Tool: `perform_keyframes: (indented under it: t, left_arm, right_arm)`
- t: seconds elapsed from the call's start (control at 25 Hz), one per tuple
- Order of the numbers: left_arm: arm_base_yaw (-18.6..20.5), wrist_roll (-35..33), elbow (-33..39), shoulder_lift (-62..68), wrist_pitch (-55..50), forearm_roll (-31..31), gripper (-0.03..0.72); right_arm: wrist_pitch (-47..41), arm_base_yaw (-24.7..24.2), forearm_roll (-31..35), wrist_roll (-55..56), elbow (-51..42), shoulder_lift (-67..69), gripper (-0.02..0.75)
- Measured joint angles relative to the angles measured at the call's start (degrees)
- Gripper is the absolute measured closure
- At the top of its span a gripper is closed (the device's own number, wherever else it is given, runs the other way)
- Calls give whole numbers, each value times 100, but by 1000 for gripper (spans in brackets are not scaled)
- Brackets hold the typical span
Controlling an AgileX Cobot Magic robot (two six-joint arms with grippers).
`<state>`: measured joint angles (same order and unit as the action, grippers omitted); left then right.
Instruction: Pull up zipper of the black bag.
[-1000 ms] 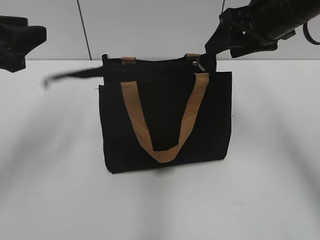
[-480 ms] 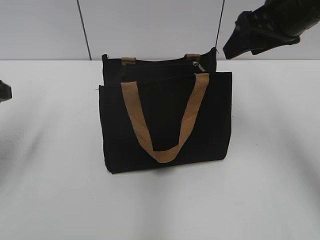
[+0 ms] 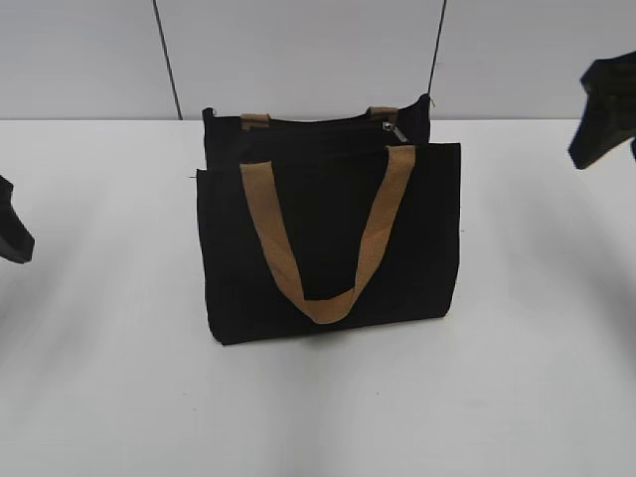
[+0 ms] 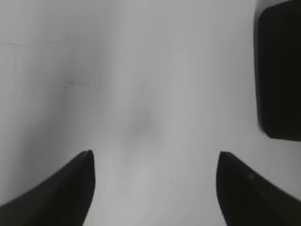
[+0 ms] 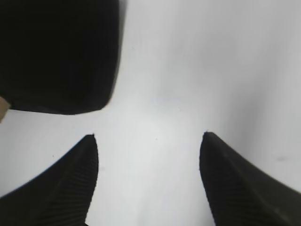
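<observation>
The black bag (image 3: 328, 238) stands upright in the middle of the white table, its tan handle hanging down its front. The zipper (image 3: 318, 125) runs along the top edge, with the small silvery pull tab (image 3: 397, 133) at its right end. My left gripper (image 4: 154, 162) is open and empty over bare table, with the bag's edge (image 4: 280, 70) at the right of its view. My right gripper (image 5: 148, 143) is open and empty, with the bag's corner (image 5: 56, 52) at the upper left of its view. In the exterior view both grippers sit at the frame's edges, far from the bag.
The white table (image 3: 537, 378) spreads around the bag. A grey panelled wall (image 3: 298, 50) with dark seams stands behind it.
Both arms have drawn away from the bag. The right arm moved from the bag's upper right corner out to the right and down. The left arm moved off to the far left and lower.
</observation>
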<state>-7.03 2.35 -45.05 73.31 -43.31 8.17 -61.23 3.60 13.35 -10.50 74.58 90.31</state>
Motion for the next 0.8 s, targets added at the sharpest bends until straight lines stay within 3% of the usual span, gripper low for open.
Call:
perform_keyframes:
  t: [0.32, 0.56, 0.68, 0.8]
  left_arm:
    - [0, -158, -1211, 876, -1085, -78, 95]
    - [0, -158, -1459, 832, -1937, -436, 95]
    - [0, -132, -1459, 673, -2467, -849, 95]
    - [0, -106, -1385, 335, -2569, -890, 95]
  right_arm:
    - [-782, -1028, -390, -165, 0, -6, 223]
    - [-799, -1110, -365, -176, -355, -676, 223]
    - [-812, -1110, -345, -180, -906, -1427, 223]
    - [-818, -1110, -99, -180, -1659, -2381, 223]
